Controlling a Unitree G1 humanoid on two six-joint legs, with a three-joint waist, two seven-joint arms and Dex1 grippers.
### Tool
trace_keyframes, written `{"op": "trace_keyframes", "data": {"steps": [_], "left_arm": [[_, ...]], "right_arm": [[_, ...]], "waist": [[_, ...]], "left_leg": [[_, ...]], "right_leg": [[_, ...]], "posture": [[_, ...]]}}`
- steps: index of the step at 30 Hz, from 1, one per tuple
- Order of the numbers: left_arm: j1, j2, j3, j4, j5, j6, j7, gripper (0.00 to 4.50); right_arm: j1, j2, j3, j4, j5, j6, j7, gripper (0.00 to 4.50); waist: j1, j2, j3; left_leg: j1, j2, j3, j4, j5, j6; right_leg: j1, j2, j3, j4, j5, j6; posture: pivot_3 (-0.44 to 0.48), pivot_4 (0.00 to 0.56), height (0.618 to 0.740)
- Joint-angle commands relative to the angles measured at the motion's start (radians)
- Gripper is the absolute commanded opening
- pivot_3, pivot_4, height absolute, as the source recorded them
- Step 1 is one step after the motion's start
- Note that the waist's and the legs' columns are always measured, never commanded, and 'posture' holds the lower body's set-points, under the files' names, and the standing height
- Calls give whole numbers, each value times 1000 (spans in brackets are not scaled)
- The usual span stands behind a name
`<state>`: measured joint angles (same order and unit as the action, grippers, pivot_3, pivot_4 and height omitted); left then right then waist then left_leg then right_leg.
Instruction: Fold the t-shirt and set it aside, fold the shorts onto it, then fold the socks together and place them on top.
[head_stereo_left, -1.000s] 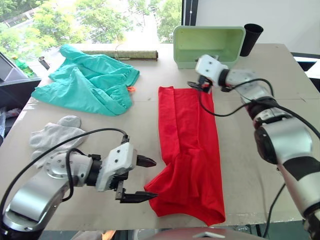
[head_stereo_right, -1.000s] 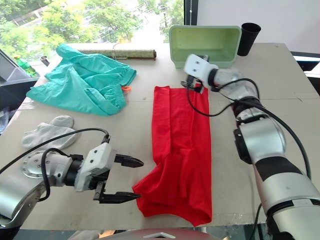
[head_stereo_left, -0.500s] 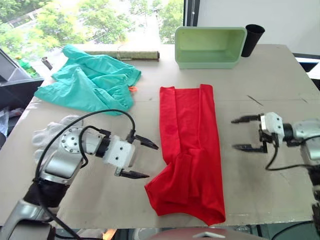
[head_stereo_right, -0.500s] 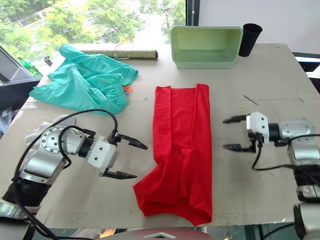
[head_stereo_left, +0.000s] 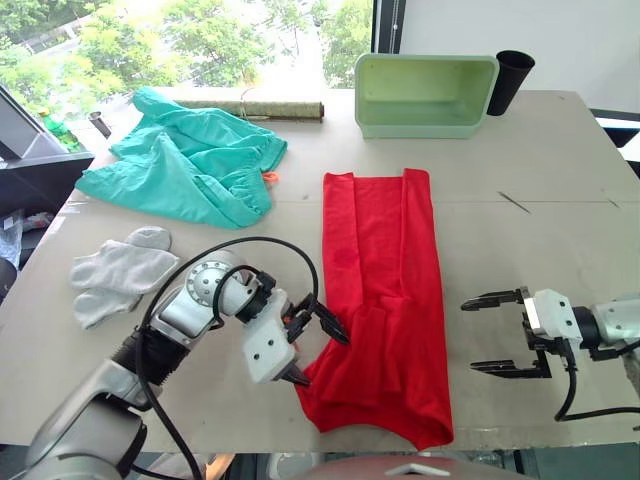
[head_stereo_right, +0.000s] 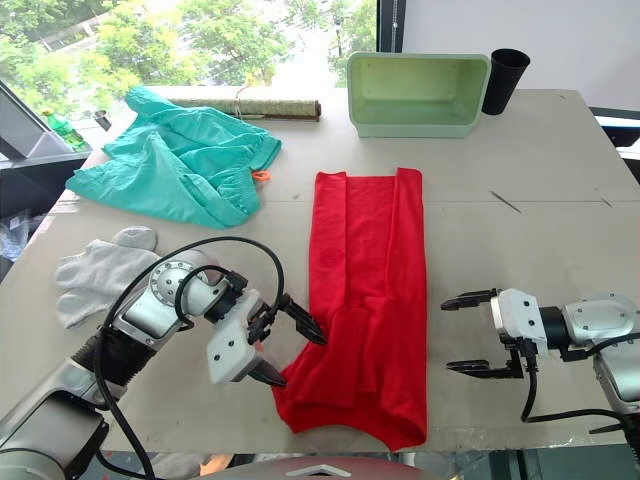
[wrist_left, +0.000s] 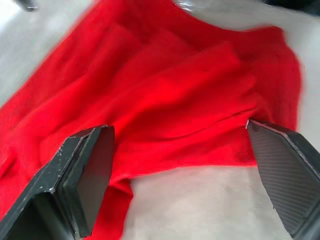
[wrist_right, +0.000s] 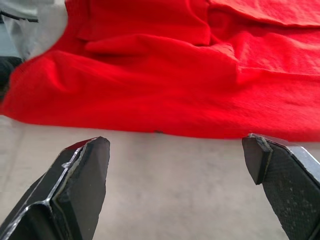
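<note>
The red t-shirt (head_stereo_left: 385, 290) lies on the table's middle as a long strip folded lengthwise, its near end bunched. My left gripper (head_stereo_left: 325, 360) is open at the shirt's near left edge, its fingers (wrist_left: 87, 170) straddling the red fabric. To the right of the shirt's near end, a little apart from it, my right gripper (head_stereo_left: 470, 336) is open and empty, facing the shirt's edge (wrist_right: 150, 85). The teal shorts (head_stereo_left: 190, 165) lie crumpled at the far left. On the left side, nearer than the shorts, rest the grey socks (head_stereo_left: 115, 272).
A pale green bin (head_stereo_left: 425, 95) and a black cup (head_stereo_left: 508, 80) stand at the far edge. A rolled mat (head_stereo_left: 250, 105) lies behind the shorts. Bare table (head_stereo_left: 530, 200) stretches right of the shirt.
My left gripper has turned and come down at the shirt's near left edge. My right gripper has left the shirt's far end and come down to the near right side, open.
</note>
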<state>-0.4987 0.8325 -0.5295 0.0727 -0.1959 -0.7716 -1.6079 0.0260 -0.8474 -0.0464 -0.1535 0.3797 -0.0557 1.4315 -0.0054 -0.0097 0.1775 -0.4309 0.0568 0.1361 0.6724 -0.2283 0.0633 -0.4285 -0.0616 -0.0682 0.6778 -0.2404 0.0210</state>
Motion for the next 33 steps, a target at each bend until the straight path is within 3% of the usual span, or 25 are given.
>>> {"op": "trace_keyframes", "data": {"steps": [1,6,11,18,23,26,27,28,33], "left_arm": [[-22,44,-79,8,-29,-65,-7,4500],[-87,103,-234,24,-58,-125,-7,4500],[-116,117,-300,38,-97,-117,-7,4500],[-101,123,-296,68,-120,-95,-7,4500],[-59,109,-235,41,-174,-4,-7,4500],[-55,119,-225,35,-171,33,-7,3902],[-52,120,-219,33,-174,45,-7,3458],[-49,120,-213,32,-177,51,-7,3458],[-27,109,-182,24,-186,65,-7,1372]], "right_arm": [[8,-13,-21,-46,28,14,-16,4471],[14,-11,-16,-69,34,38,-40,4471],[27,-9,-9,-92,40,52,-51,4471],[43,-9,0,-119,43,47,-43,4471],[34,-2,12,-112,40,40,-41,4471],[29,2,19,-105,39,37,-40,4500],[28,2,21,-104,39,35,-37,4500],[27,2,22,-103,41,34,-36,4500],[24,4,29,-106,55,27,-22,4500]], "waist": [[0,0,0],[0,0,0],[0,0,0],[0,0,0],[0,0,0],[2,0,0],[2,0,0],[6,-1,0],[11,-1,0]], "left_leg": [[0,0,0,0,0,0],[0,0,0,0,0,0],[0,0,0,0,0,0],[0,0,0,0,0,0],[0,0,0,0,0,0],[0,0,-1,1,0,0],[0,0,-1,1,0,0],[0,0,-1,1,0,0],[-1,0,-1,2,0,0]], "right_leg": [[0,0,0,0,0,0],[0,1,0,0,0,0],[0,2,0,0,-1,1],[0,2,1,0,-2,3],[0,2,1,0,-2,3],[0,2,0,0,-2,3],[0,2,0,0,-2,3],[0,2,0,0,-2,3],[0,2,0,0,-2,3]], "posture": [[0,150,740],[0,150,740],[0,150,740],[0,150,740],[0,150,740],[0,150,740],[0,150,740],[0,150,740],[0,150,740]]}}
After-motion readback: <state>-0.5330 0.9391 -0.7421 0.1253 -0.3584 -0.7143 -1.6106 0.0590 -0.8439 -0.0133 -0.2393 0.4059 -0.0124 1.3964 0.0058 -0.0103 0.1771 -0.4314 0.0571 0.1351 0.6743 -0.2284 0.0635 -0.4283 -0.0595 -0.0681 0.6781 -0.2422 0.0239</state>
